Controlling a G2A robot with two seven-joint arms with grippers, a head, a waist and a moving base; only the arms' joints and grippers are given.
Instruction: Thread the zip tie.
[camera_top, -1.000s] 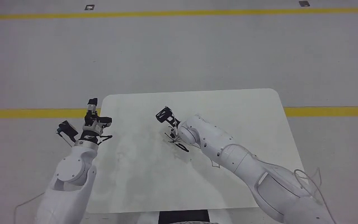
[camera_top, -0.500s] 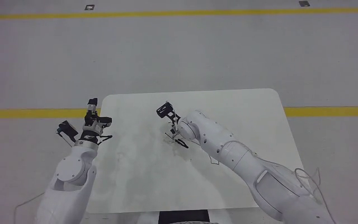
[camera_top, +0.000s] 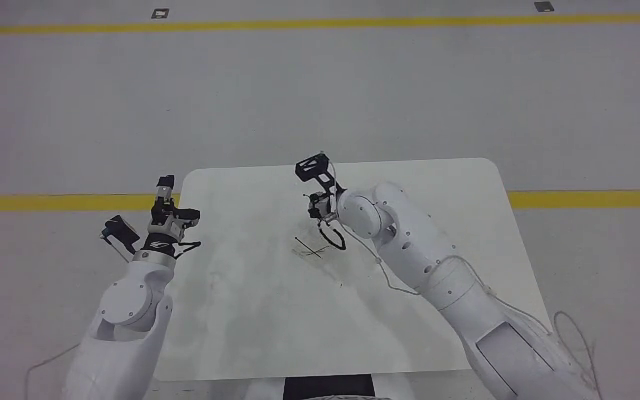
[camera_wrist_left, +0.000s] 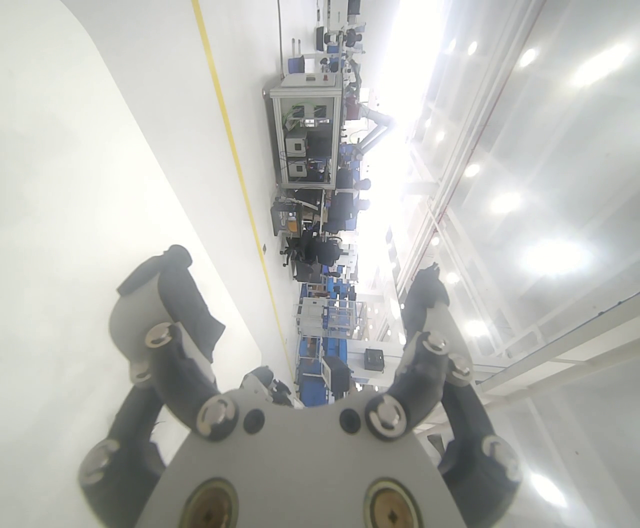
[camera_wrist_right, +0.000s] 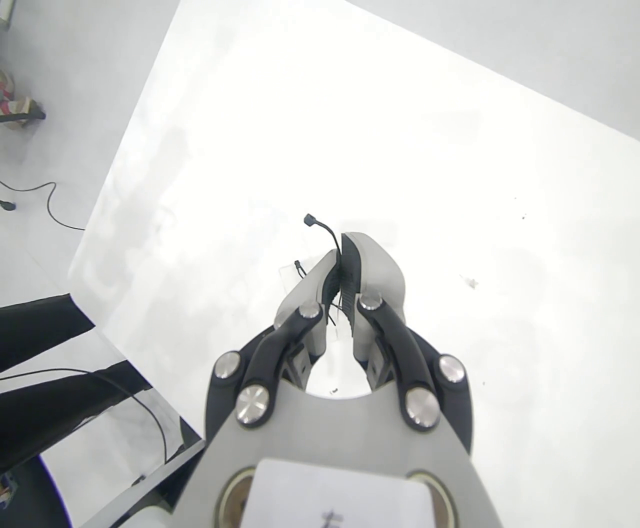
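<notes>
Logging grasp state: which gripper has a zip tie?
The right gripper, jaws shut on the black zip tie over the table; the left gripper hangs open and empty.

Both arms are glossy white with rounded shells. A thin pale cable (camera_top: 388, 285) runs beside the right arm (camera_top: 420, 250). The left tool (camera_wrist_left: 300, 267) and right tool (camera_wrist_right: 344, 257) share a grey metal base, black link bars, round silver screws (camera_wrist_right: 452, 369), brass-coloured recessed fittings, and pale fingers (camera_wrist_right: 375, 270) with black ribbed pads (camera_wrist_right: 351, 267).
</notes>
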